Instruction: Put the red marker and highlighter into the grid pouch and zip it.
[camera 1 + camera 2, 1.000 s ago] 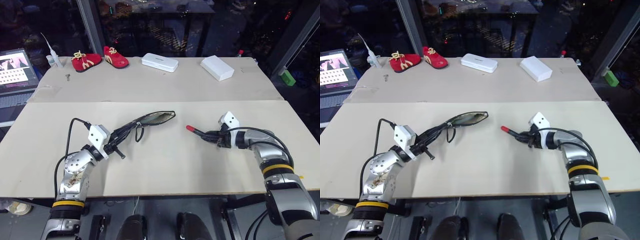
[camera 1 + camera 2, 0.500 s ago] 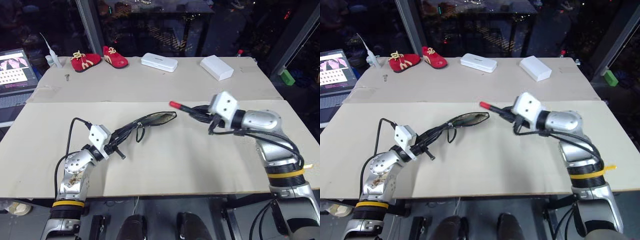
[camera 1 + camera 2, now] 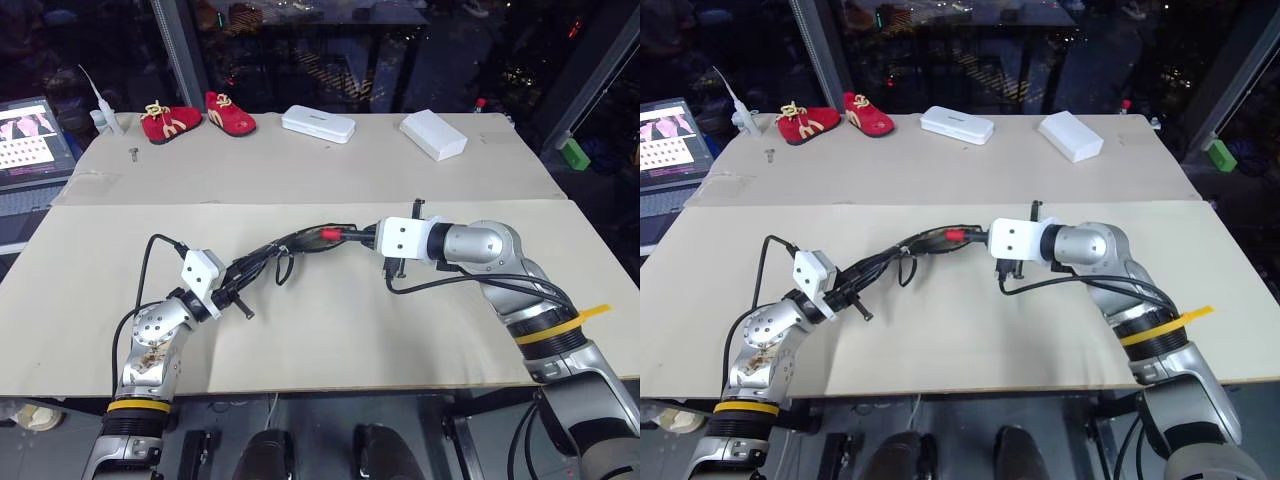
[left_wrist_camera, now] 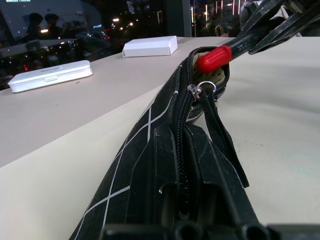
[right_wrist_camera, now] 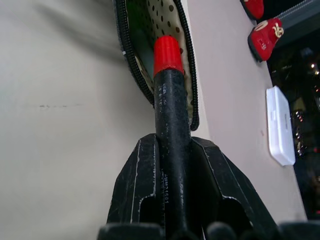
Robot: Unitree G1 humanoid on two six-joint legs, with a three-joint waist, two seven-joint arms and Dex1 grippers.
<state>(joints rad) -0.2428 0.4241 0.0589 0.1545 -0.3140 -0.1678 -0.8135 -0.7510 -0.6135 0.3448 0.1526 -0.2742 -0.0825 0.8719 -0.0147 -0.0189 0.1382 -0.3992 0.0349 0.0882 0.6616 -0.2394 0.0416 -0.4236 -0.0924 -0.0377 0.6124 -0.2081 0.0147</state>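
A wide table (image 3: 330, 330) covered in beige board is seen, with a seam running across it. Beyond the seam, a white rounded case (image 3: 319, 124) is laid near the middle of the far edge. A white box (image 3: 434, 135) is placed to the right of that case, and two red shoes (image 3: 200, 118) to its left.

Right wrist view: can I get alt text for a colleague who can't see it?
The right gripper holds the red marker by its black barrel, red tip at the open mouth of the grid pouch, whose dotted lining shows. Beyond on the table lie red shoes and a white case.
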